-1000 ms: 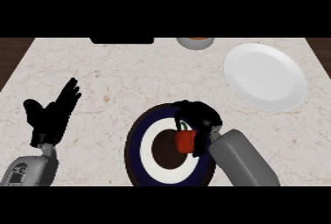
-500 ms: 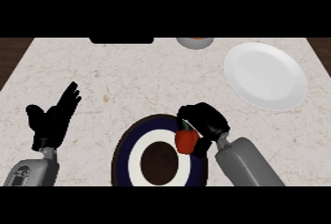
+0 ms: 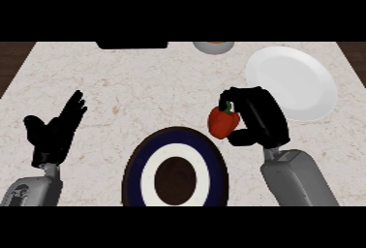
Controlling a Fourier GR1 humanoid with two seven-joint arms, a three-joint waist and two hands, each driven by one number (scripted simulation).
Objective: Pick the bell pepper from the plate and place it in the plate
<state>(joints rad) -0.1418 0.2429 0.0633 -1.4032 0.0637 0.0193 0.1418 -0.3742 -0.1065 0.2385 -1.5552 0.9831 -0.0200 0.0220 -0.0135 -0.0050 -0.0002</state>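
While its fingers are curling round the glossy red bell pepper (image 3: 222, 122), the right hand (image 3: 256, 118) is carrying it between the navy-ringed plate (image 3: 136, 164) and the plain white plate (image 3: 293, 80), seemingly its destination; the left hand (image 3: 55, 131) is resting open.

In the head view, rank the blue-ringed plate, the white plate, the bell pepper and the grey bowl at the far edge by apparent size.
1-2. Blue-ringed plate and white plate: look about alike; the blue-ringed one sits nearer the camera and is cut by the lower edge, so unsure.
3. Bell pepper, held in the right hand.
4. Grey bowl, only partly in view.
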